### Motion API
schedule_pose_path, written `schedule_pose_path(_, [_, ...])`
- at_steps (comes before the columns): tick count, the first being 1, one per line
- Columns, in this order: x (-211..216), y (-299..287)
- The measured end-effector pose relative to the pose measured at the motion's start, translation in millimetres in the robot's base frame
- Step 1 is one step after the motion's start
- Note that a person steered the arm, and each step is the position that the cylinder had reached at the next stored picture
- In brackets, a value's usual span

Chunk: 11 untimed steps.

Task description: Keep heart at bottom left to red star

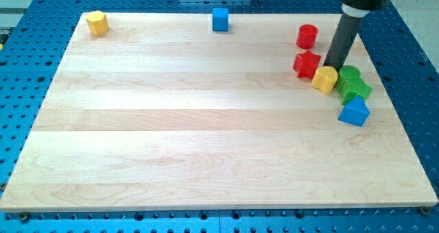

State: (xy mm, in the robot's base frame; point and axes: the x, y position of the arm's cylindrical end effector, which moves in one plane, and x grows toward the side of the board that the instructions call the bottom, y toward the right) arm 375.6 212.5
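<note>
While I watch remotely, notes:
Yellow heart (324,79): touching red star (306,64), at its lower right, not lower left.
My tip (333,66): just above the heart, probably to push it; a bare rod, grasping nothing.
Neighbours: green blocks (352,83), blue block (354,112) crowd the view's right.

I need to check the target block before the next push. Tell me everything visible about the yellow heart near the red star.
The yellow heart is a small, glossy, plastic-looking block lying flat on the wooden board near the view's right edge. It sits just right of and below the red star, apparently touching it, with the green blocks close on its right. My tip stands directly above it in the view, at or nearly at its upper edge.
</note>
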Motion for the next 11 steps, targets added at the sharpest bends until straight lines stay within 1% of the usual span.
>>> schedule_pose_path(1, [-15.7, 6.3])
schedule_pose_path(2, [-10.3, 40.7])
schedule_pose_path(3, [43.7, -14.3])
schedule_pose_path(4, [84.0, -43.5])
schedule_pose_path(5, [65.6, -94.4])
schedule_pose_path(6, [30.3, -118.7])
schedule_pose_path(7, [54.0, -132.2])
schedule_pose_path(8, [88.2, -93.2])
schedule_pose_path(9, [105.6, -44.6])
schedule_pose_path(10, [67.3, -37.3])
schedule_pose_path(11, [46.8, -74.7])
